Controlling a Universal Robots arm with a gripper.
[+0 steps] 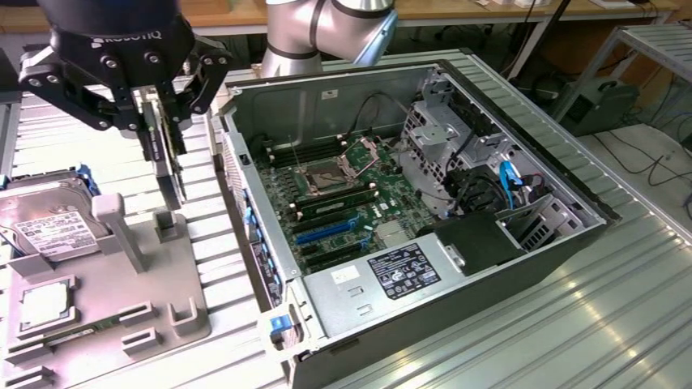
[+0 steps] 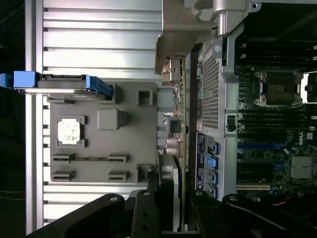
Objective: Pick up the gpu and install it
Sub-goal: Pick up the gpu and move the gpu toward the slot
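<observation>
Surface: ribbed, shiny metal table (image 1: 605, 324), with long grooves running under everything.
Tray: matte grey moulded fixture (image 1: 162, 300) with blocky slots; a white-labelled hard drive (image 1: 44, 219) stands at its edge.
Case: black-and-silver tower (image 1: 540, 271) lying open, with a green motherboard (image 1: 357, 203) inside (blue slots toward the near end).
Card: the gpu (image 1: 168, 174), a thin green board, stands edge-on and upright over the tray's far end, near the case wall.
Pincer: black gripper (image 1: 151, 117), its fingers drawn narrow and clamping the gpu's upper part.

I work in a lab. An opened computer case (image 1: 313, 101) tops my metal bench (image 1: 562, 324), with wooden desks (image 1: 227, 12) at twelve o'clock and cables (image 1: 638, 154) at two.
</observation>
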